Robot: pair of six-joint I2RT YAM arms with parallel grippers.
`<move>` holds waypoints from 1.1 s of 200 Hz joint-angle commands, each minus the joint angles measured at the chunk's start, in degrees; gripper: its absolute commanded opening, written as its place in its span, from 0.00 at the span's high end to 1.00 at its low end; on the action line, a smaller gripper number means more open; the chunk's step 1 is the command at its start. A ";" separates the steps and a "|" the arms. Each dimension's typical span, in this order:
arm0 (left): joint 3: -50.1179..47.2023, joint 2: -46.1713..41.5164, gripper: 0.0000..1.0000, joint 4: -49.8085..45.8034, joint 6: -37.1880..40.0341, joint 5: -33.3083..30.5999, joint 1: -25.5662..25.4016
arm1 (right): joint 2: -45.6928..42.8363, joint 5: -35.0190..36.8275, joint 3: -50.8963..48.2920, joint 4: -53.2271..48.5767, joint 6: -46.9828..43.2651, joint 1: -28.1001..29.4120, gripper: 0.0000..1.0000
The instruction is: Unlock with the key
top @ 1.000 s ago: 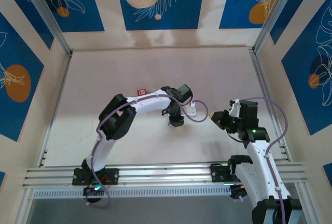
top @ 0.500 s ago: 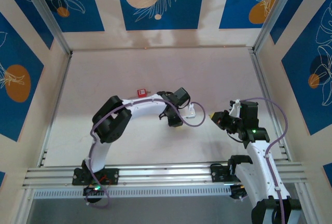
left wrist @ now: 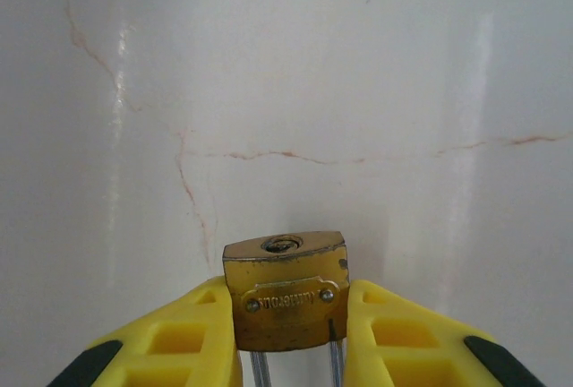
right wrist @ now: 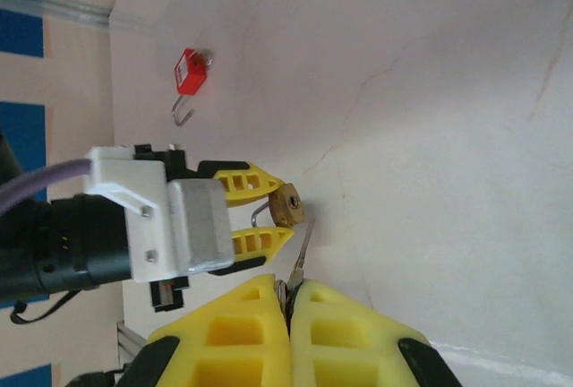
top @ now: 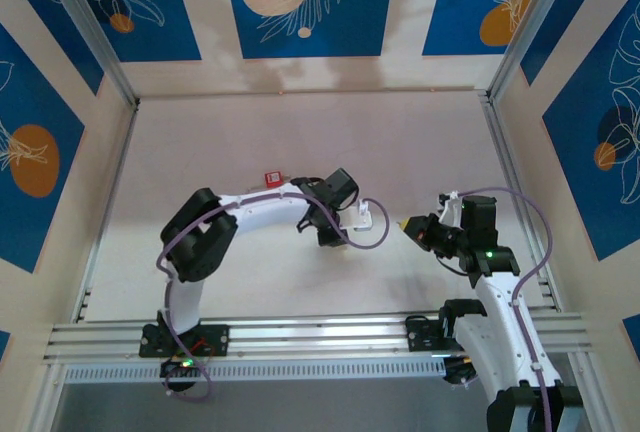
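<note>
Near edge: we note both arms bolted side by side, each bent inward over the pale table point(top: 420, 132), wrists facing one another near mid-table.

Right gripper point(right wrist: 288, 285): yellow fingers pressed together, pinching the key point(right wrist: 302, 245) by its head. The thin blade sticks out ahead, aimed at the lock, tip still well short of it. They do not touch.

Left gripper point(left wrist: 286, 287), reaching in from the left with elbow folded back: jaws clamped on either side of a brass padlock point(left wrist: 285, 302). Its keyhole face is turned outward, and the twin shackle legs run back between the fingers.

Beyond, well apart from both grippers, a red padlock point(right wrist: 186, 72) lies on the table, with a silver hook-shaped shackle point(right wrist: 183, 116) at its end.

Farthest: blue-and-cream patterned walls point(top: 300, 2).
</note>
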 commanded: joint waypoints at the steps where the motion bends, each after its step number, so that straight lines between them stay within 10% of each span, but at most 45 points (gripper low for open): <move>1: -1.48 -5.19 0.75 1.70 1.42 4.81 0.51 | -1.21 -2.88 -1.03 2.40 -0.63 2.59 1.00; 79: -10.73 -16.93 0.75 9.96 1.02 10.00 0.53 | 2.02 -3.61 -0.70 13.54 -1.44 15.77 1.00; 220: -20.89 -27.37 0.78 17.67 5.96 8.25 0.44 | 4.65 -4.95 -1.51 17.86 -5.00 23.12 1.00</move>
